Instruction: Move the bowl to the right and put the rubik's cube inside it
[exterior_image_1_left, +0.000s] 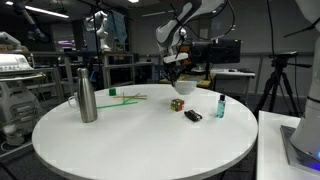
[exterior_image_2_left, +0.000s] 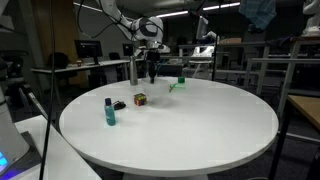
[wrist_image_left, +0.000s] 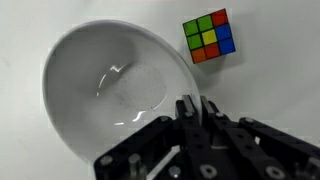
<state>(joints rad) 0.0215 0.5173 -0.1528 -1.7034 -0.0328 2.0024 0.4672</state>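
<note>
A large lab room is stretching out behind the scene, dim and filling with desks, monitors and tripods. One round white table (exterior_image_1_left: 140, 140) is taking up most of both exterior views, its top looking smooth and matte. One robot arm (exterior_image_1_left: 185, 20) is reaching down over the far part of it.

One tall steel bottle (exterior_image_1_left: 87, 95) is standing upright near the table's edge, with a few thin green pieces (exterior_image_1_left: 125, 97) lying just beside it; their number is too small to tell.

One bowl (wrist_image_left: 100, 80) is showing in the wrist view as a shallow, round, glossy white dish with nothing inside, light glinting on its inner wall. In an exterior view it is hanging directly under the arm (exterior_image_1_left: 180, 88), lifted clear of the table. The gripper (wrist_image_left: 195, 108) is pinching the bowl's rim, jaws pressed together on the wall.

One teal bottle (exterior_image_1_left: 220, 105) is standing upright, apart from the bowl. One flat black object (exterior_image_1_left: 193, 116) is lying near it.

One rubik's cube (wrist_image_left: 209, 37) is resting on the table just beside the bowl, outside it, showing green, yellow, red and blue squares.
</note>
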